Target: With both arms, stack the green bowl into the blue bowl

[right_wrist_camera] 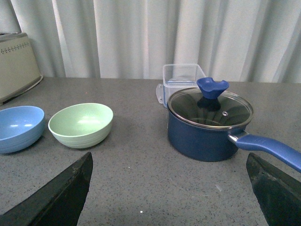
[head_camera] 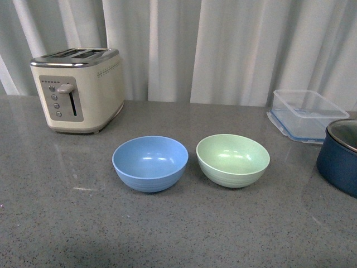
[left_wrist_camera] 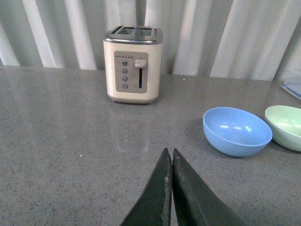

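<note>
The blue bowl (head_camera: 150, 162) and the green bowl (head_camera: 232, 159) sit upright and empty, side by side on the grey counter, blue to the left, a small gap between them. Neither arm shows in the front view. In the left wrist view my left gripper (left_wrist_camera: 169, 151) is shut and empty, low over the counter, with the blue bowl (left_wrist_camera: 236, 130) and green bowl (left_wrist_camera: 284, 126) ahead of it to one side. In the right wrist view my right gripper (right_wrist_camera: 169, 162) is wide open and empty, with the green bowl (right_wrist_camera: 81, 124) and blue bowl (right_wrist_camera: 19, 127) ahead.
A cream toaster (head_camera: 77, 88) stands at the back left. A clear plastic container (head_camera: 307, 114) is at the back right. A dark navy pot (head_camera: 339, 156) with a glass lid and long handle (right_wrist_camera: 209, 123) stands right of the green bowl.
</note>
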